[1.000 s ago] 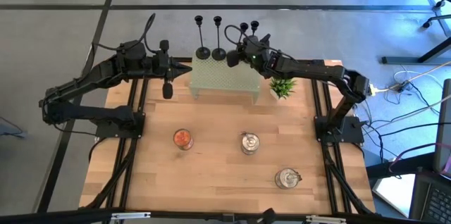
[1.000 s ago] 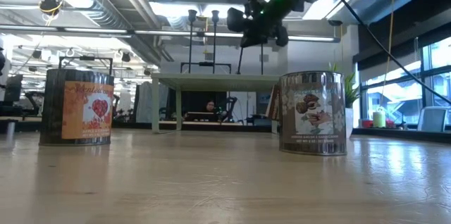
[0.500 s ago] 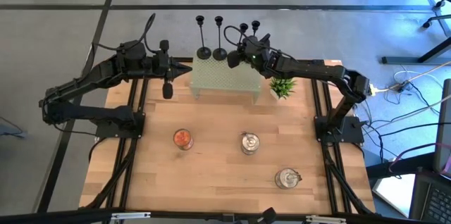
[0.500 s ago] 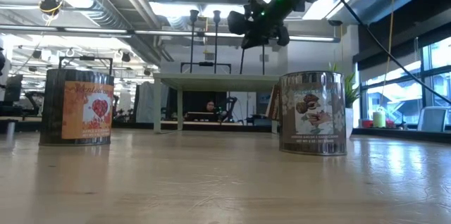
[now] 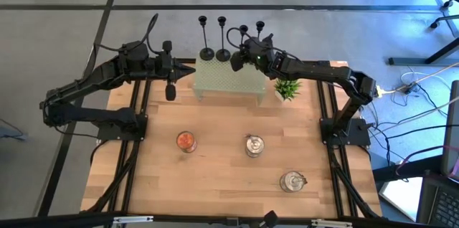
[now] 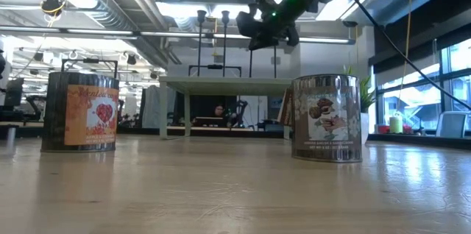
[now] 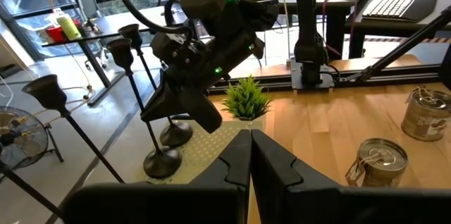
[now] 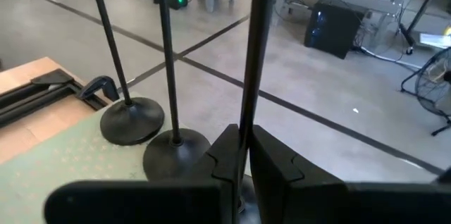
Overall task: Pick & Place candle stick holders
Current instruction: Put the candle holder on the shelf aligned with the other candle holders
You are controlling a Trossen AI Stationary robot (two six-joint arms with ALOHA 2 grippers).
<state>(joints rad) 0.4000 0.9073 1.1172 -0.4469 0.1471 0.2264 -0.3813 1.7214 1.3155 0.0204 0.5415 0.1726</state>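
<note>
Four black candlestick holders stand in a row along the far edge of a pale green raised platform. Two stand free at the left on their round bases. My right gripper is shut on the stem of the third holder. The fourth holder stands just to its right. My left gripper is shut and empty, hovering at the platform's left end, pointing toward the holders. It also shows in the left wrist view. My right gripper pinches the third holder's thin stem between its two fingers, about halfway up. The fingers come roughly level from the table's right and lie across the stem. The holder stands nearly upright; its base is at the platform's top, whether resting or just clear I cannot tell.
A small green plant stands right of the platform. Three tins sit on the wooden table nearer the front: one orange-topped, one in the middle, one at the right. Open tabletop lies between them.
My right gripper has shifted a little toward the table's left, still shut on the stem. The held holder's top has moved left with it, and its stem stands more upright than before.
</note>
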